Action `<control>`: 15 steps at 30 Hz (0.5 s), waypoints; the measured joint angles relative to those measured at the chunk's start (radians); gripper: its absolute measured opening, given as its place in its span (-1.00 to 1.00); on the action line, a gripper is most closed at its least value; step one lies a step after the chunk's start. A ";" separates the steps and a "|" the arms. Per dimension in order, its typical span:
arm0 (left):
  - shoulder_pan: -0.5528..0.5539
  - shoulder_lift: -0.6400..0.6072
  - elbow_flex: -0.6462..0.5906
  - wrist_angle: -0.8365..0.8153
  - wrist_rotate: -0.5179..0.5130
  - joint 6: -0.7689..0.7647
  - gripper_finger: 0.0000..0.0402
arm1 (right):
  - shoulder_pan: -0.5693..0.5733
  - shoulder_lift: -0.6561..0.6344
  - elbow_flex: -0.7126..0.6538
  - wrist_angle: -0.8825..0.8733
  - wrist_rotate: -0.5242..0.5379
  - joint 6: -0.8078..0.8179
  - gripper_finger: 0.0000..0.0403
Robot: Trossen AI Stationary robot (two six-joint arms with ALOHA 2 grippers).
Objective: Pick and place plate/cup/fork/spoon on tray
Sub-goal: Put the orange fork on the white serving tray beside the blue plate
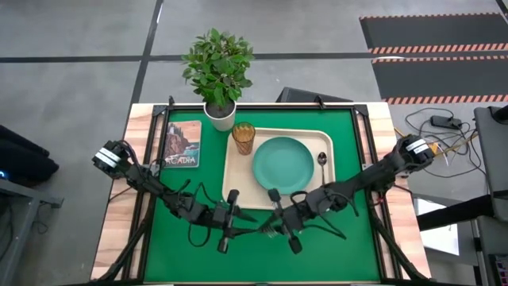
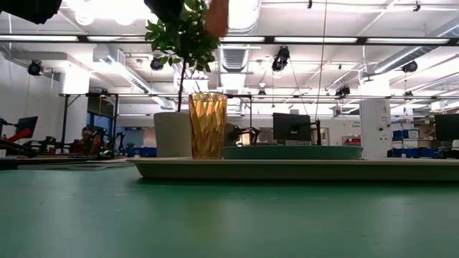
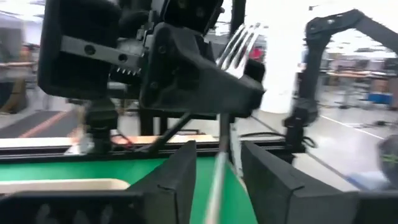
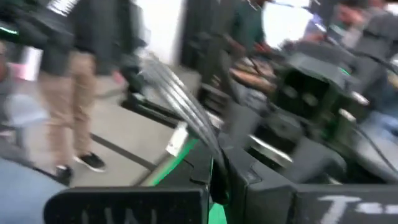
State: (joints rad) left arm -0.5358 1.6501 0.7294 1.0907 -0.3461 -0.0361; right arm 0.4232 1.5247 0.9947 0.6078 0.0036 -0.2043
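Observation:
The cream tray (image 1: 238, 199) lies on the green mat and holds the amber cup (image 1: 243, 138), the teal plate (image 1: 282, 164) and the silver spoon (image 1: 321, 158). The fork (image 1: 263, 231) is up in the air in front of the tray's near edge, between my two grippers. My right gripper (image 1: 271, 229) is shut on it, and its tines (image 3: 239, 43) stick out past the fingers. My left gripper (image 1: 249, 229) faces it, open. Its fingers stand on either side of the fork's thin shaft (image 3: 217, 177) without touching. The low view shows the cup (image 2: 208, 125) and plate (image 2: 290, 152) on the tray (image 2: 301, 169). My right gripper pinches the fork's shaft (image 4: 213, 160) between its two fingers, a little behind the tines (image 4: 168, 84), which reach out beyond the fingertips. The fingers come roughly level from the table's right side. The fork is lifted clear of the table.
A potted plant (image 1: 218, 75) in a white pot stands at the far edge behind the tray. A picture card (image 1: 182, 144) lies left of the tray. Bare green mat (image 1: 349, 238) lies along the near side. A person's legs (image 4: 62, 106) show beyond the table.

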 joint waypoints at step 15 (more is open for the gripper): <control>-0.011 -0.002 0.011 -0.151 -0.280 0.066 -0.31 | 0.001 -0.032 -0.003 -0.173 0.473 0.125 -0.96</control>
State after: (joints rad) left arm -0.5464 1.6482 0.7403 0.9399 -0.6264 0.0300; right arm 0.4246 1.4924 0.9920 0.4351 0.4771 -0.0797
